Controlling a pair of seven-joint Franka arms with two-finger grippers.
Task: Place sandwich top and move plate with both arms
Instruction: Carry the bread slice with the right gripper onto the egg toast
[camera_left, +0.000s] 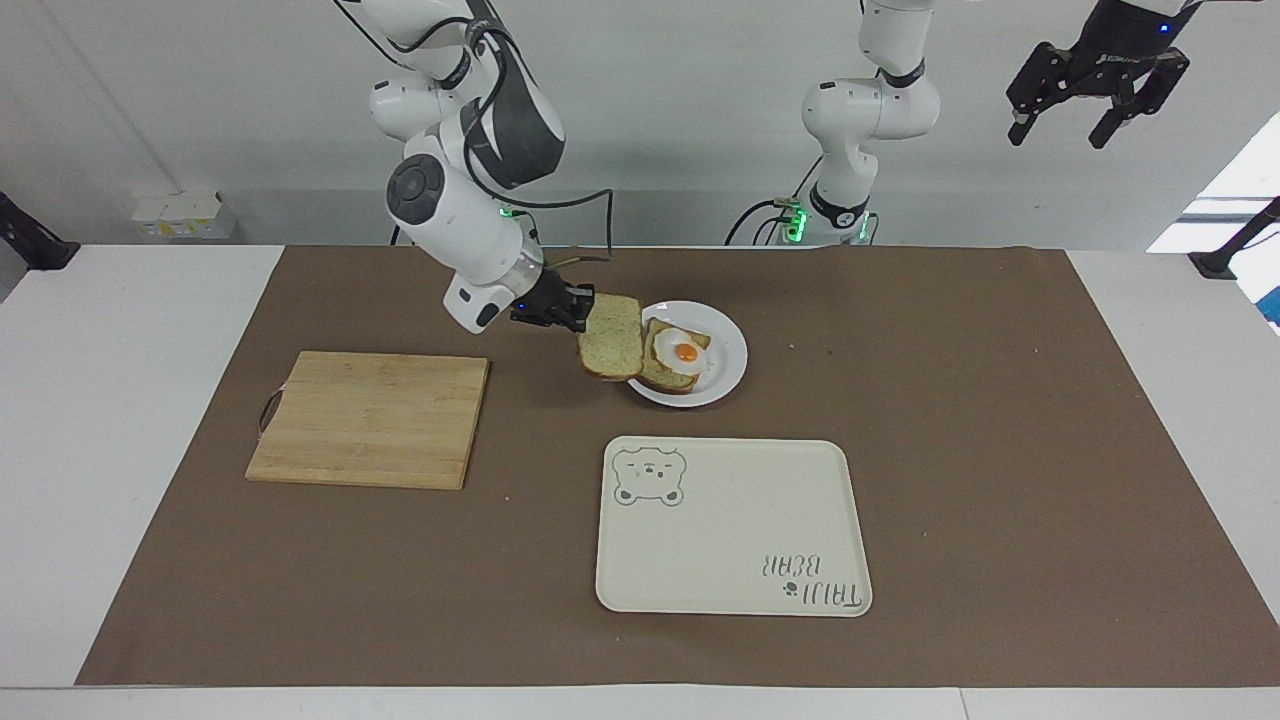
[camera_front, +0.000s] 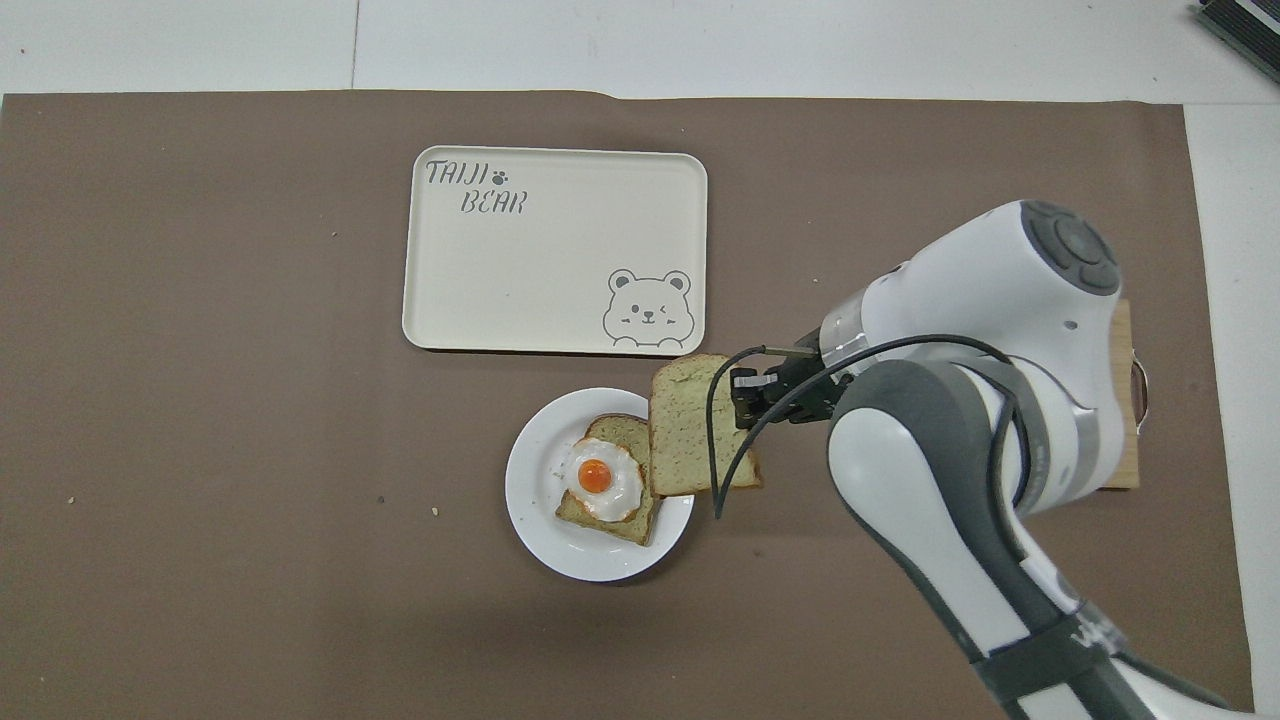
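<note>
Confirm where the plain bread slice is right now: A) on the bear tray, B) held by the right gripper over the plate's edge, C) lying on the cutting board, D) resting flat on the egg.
B: the right gripper holds the sandwich top in the air, over the rim of the plate, not yet on the fried egg.

The right claw (camera_left: 575, 306), clamped on the sandwich top (camera_left: 611, 338), blocks the plate (camera_left: 728, 352) from the right arm's end. The tray (camera_left: 732, 525) sits near the plate, farther from the robots. The left claw (camera_left: 1098, 92) hangs high above the left arm's end of the counter (camera_left: 1150, 330).
</note>
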